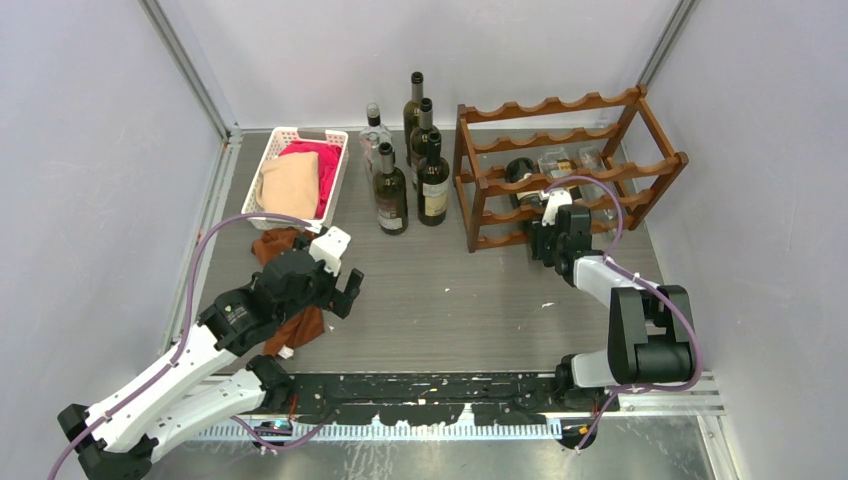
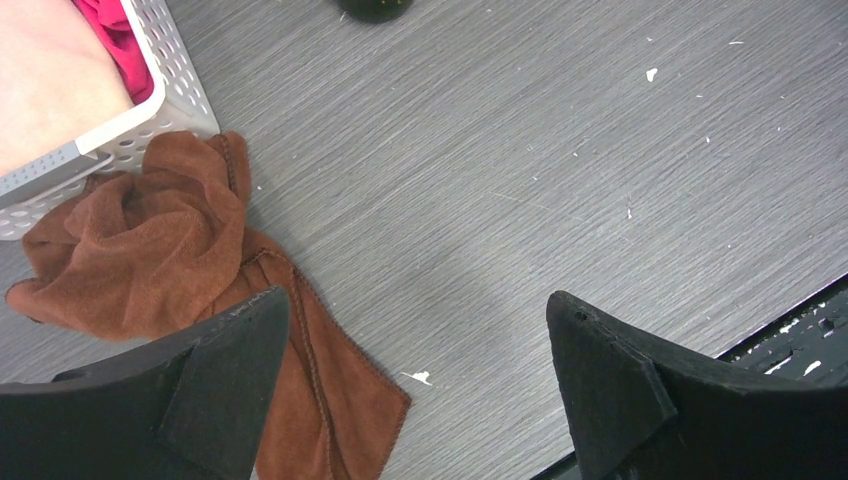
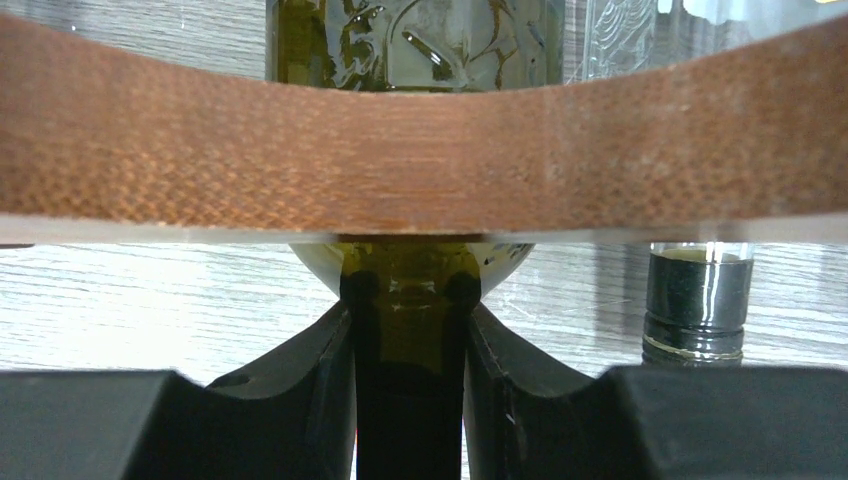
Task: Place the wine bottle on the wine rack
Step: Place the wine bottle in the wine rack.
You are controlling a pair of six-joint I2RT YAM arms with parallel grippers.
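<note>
The bottle (image 3: 410, 40) lies on its side in the rack (image 1: 570, 105), at the right of the top view, below the top rails and left of two clear bottles (image 1: 572, 160). Its long axis runs front to back across the rails, with the neck pointing down-frame toward the arms and the base toward the far wall. The right gripper (image 3: 408, 290) is clenched on the neck, just under the front rail (image 3: 420, 160). Labels on the standing bottles (image 1: 390, 200) are too small to read. The left gripper (image 2: 415, 310) hangs released over the bench (image 2: 560, 150), beside a brown cloth (image 2: 150, 240).
</note>
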